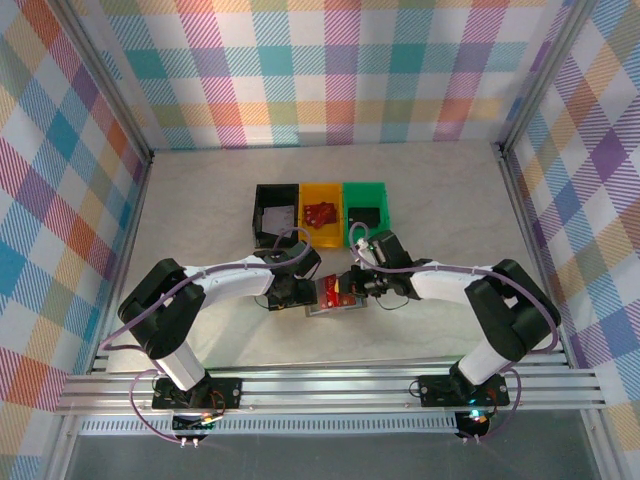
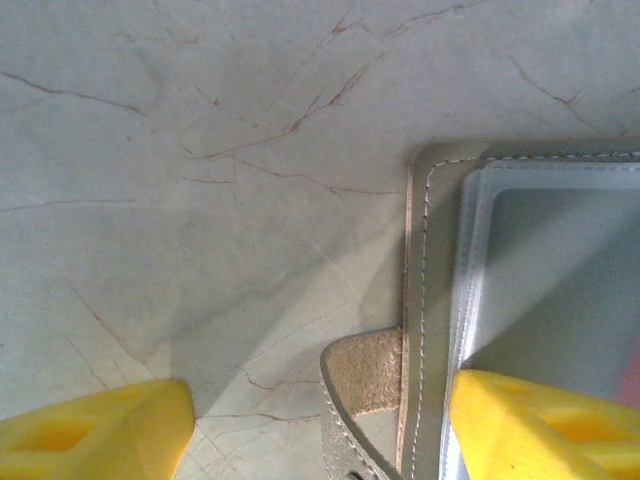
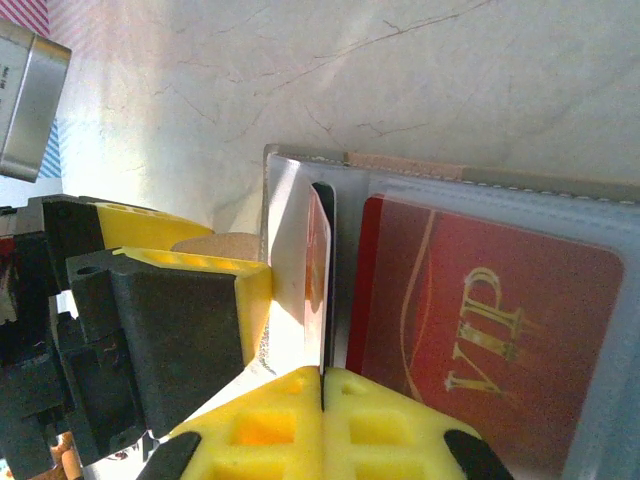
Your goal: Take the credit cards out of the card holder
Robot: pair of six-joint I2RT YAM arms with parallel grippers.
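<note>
top view / surface: a pale marble-look table [image 1: 200,220] with thin brownish veins, bare over most of its area
top view / room: the table is boxed in by pastel plaid walls [image 1: 330,70] on three sides; a metal rail [image 1: 330,385] runs along the near edge, and both arm bases are bolted there
top view / bins: three are lined up touching side by side at mid-table: black bin [image 1: 257,210], yellow bin [image 1: 322,187], green bin [image 1: 366,186]
top view / bin contents: a flat grey thing [image 1: 280,215] is seen in the black one, something red [image 1: 320,213] in the yellow one and a dark item [image 1: 365,214] in the green one; all are too small to be named properly
top view / card holder [image 1: 335,298]: it is laid open on the table just in front of the yellow bin, with red showing on it, between the left gripper [image 1: 297,293] and the right gripper [image 1: 357,288]
left wrist / surface: the same veined stone look, with a soft shadow across it
left wrist / holder: a grey stitched corner and a clear pocket are seen at right, with a suede-like tab [image 2: 365,370] at the bottom edge
left wrist / left gripper: the yellow fingers are held well apart, one tip over bare table and the other over the clear pocket, so the holder's edge is straddled; nothing is gripped
right wrist / VIP card [image 3: 480,330]: red with gold lettering, it is tucked flat inside a clear pocket of the holder
right wrist / right gripper: the yellow fingertips are pressed together on a thin reddish leaf [image 3: 317,255] stood up on edge; whether that is a bare card or a pocket flap probably can't be settled from this angle
right wrist / left gripper: both padded fingers are seen just beside the holder's far edge
</note>
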